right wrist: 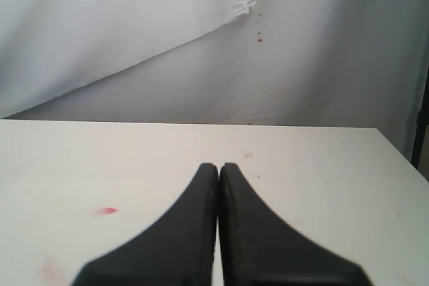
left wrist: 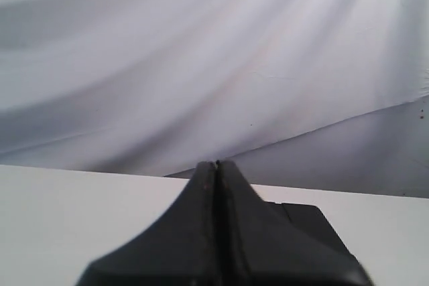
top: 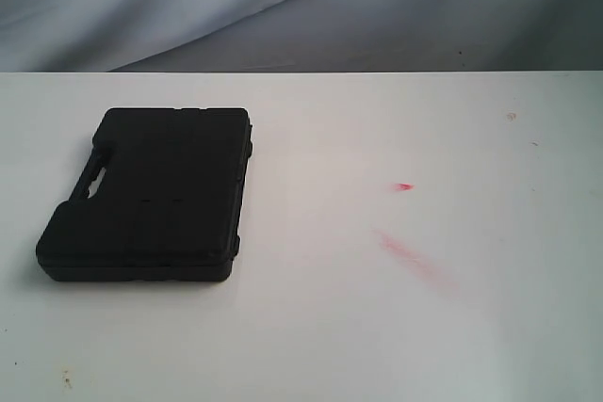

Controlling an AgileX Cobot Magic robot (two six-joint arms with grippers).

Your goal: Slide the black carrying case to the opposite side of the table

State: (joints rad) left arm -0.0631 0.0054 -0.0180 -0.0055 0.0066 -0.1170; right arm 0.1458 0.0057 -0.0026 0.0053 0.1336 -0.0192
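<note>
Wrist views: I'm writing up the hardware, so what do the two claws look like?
The left claw and right claw look alike: matte black, two smooth fingers each, broad at the base, curving in to narrow rounded tips. No cables or markings show.

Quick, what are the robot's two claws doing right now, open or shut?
Left gripper: shut, holding nothing.
Right gripper: shut, holding nothing.

Matt blk plastic case [top: 146, 197], smooth matt white table [top: 377, 327], creased grey cloth backdrop [top: 283, 7].
</note>
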